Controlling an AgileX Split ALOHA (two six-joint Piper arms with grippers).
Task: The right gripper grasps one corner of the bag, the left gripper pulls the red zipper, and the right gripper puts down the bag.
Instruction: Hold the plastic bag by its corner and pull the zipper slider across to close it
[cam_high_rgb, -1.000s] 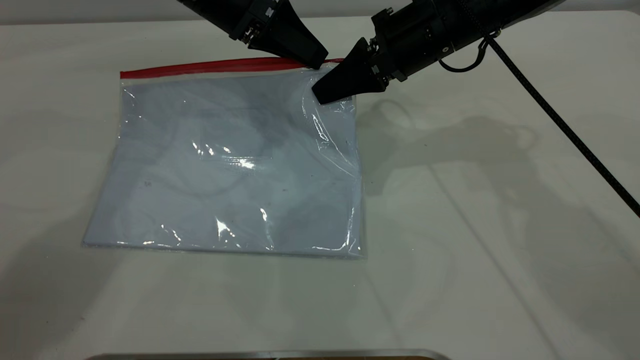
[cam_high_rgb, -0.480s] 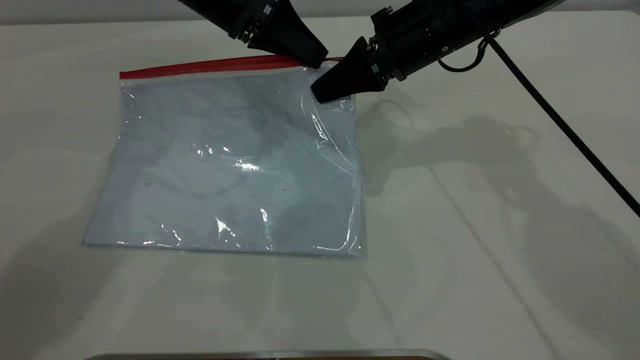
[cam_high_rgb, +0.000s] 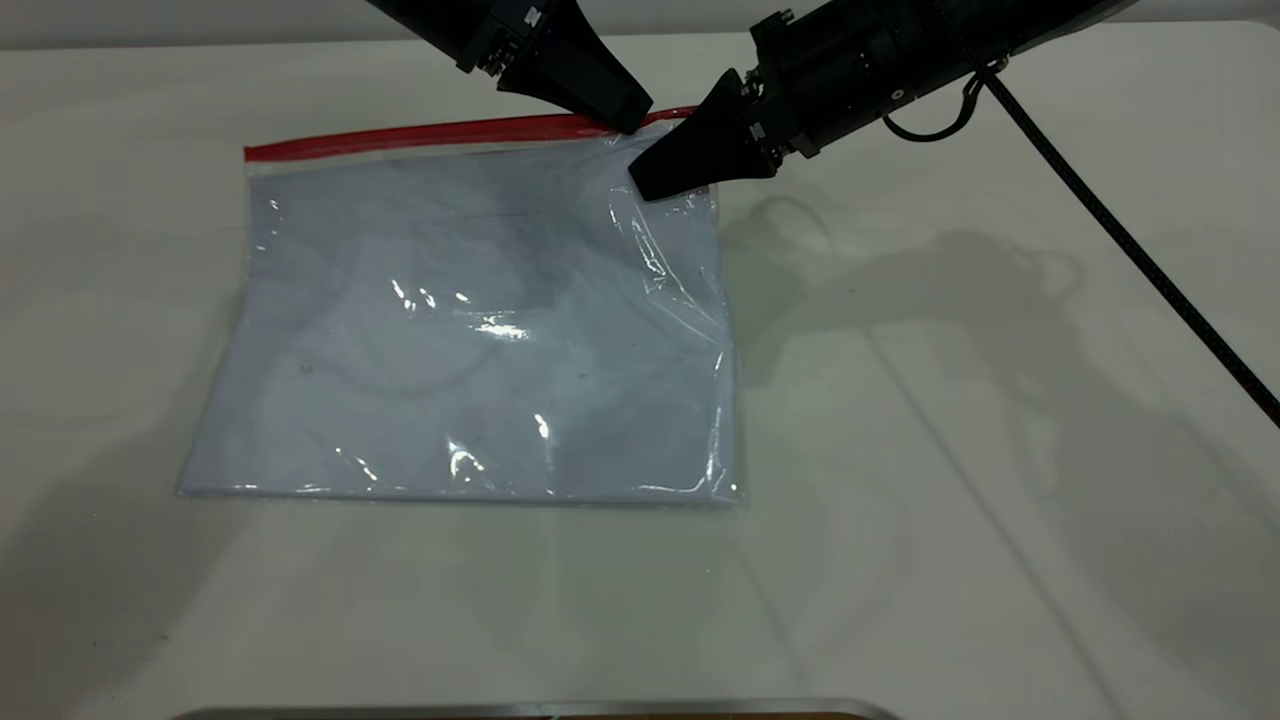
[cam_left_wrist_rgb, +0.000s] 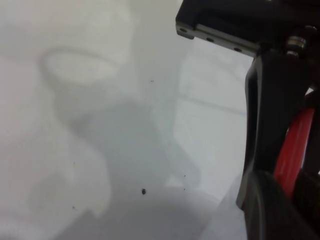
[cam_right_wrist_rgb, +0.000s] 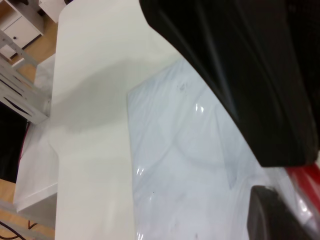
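White tabletop, bag raised at its zipper edge, both grippers bunched at its far right corner.

Judging by the layout, the corner grasp is made and the zipper pull is about to start: the right gripper reaches in low from the right, pinched on the corner, while the left gripper slants down from above, closing on the red zipper. Next calls for pulling the red zipper.
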